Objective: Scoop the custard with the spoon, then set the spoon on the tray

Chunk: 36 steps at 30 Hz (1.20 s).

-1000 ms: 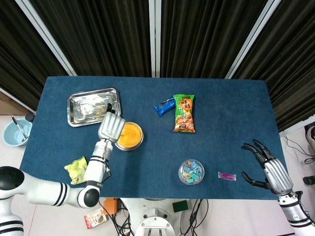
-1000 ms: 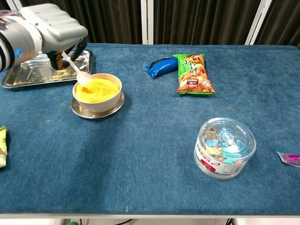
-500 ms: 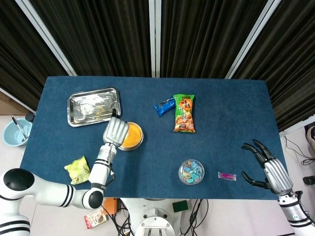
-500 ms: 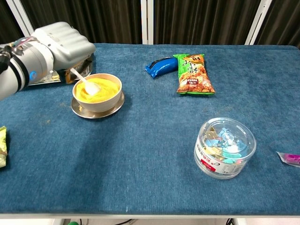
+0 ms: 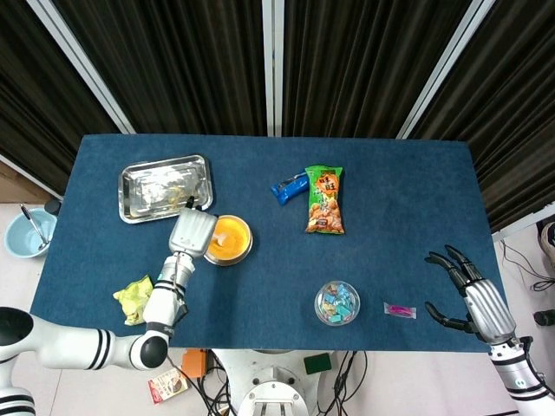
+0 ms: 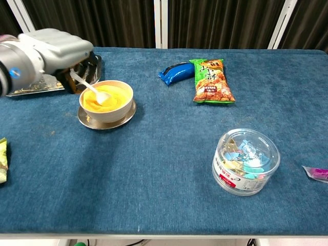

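Head view first: a crumpled yellow-green wrapper (image 5: 133, 299) is seen near the table's (image 5: 260, 286) front edge, well left of the custard bowl (image 5: 229, 240). The steel tray (image 5: 165, 187) is placed just behind and left of the bowl, apart from it. The left hand (image 5: 192, 233) is held at the bowl's left rim, its back turned up toward the camera. In the chest view this hand (image 6: 54, 47) is seen closed around the handle of the white spoon (image 6: 91, 90), whose scoop end is dipped into the yellow custard (image 6: 107, 97) inside the bowl (image 6: 106, 108); the bowl is set on a small metal saucer (image 6: 105, 121). The tray (image 6: 36, 85) is partly hidden behind the hand there. To the right of the bowl and further back, a blue packet (image 5: 289, 186) is laid touching a green snack bag (image 5: 324, 199). Right of the bowl and nearer the front edge, a clear round tub of wrapped sweets (image 5: 336, 303) is found, with a small pink wrapper (image 5: 400, 309) just beyond it. Far right of the bowl, off the table's corner, the right hand (image 5: 469, 295) is held with fingers spread apart and nothing in it.
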### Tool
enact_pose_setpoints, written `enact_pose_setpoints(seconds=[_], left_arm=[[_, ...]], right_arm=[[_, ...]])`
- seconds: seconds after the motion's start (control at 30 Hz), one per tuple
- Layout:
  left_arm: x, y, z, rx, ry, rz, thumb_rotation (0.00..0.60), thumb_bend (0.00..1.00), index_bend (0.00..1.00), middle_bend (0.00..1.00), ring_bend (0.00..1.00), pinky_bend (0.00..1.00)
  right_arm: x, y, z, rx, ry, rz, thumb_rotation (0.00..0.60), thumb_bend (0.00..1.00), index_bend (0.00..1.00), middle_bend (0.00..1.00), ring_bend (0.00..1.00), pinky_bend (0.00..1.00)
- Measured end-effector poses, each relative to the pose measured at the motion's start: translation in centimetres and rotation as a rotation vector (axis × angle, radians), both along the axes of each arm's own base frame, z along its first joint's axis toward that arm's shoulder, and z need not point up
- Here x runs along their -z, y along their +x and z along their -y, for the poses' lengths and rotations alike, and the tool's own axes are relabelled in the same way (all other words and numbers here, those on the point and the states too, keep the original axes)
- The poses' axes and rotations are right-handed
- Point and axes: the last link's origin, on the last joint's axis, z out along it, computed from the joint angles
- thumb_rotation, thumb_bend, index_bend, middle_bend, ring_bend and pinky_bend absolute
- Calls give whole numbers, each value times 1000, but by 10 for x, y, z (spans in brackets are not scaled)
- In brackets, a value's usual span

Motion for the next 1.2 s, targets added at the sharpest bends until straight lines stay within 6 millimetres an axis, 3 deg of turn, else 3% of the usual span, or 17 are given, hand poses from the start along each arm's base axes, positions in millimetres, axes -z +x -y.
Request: enact_pose_setpoints(seconds=[0.3, 0.73, 0.93, 1.2], left_arm=[[-19, -6, -2, -12, 11, 25, 600, 406, 596, 564, 369, 165], [-36, 7, -4, 63, 57, -95, 600, 409, 597, 567, 369, 165], [-27, 10, -1, 162, 104, -313, 600, 410, 597, 573, 369, 164], [2, 7, 1, 254, 157, -511, 600, 411, 596, 573, 369, 164]], right_arm=[[0, 3, 1, -5, 0, -2, 600, 302, 106, 200, 14, 126], [-1, 0, 0, -1, -2, 3, 600, 302, 106, 200, 14, 126], [-2, -1, 0, 1, -5, 5, 600, 303, 106, 200, 14, 126], [-2, -2, 0, 6, -5, 7, 600, 303, 106, 200, 14, 126]])
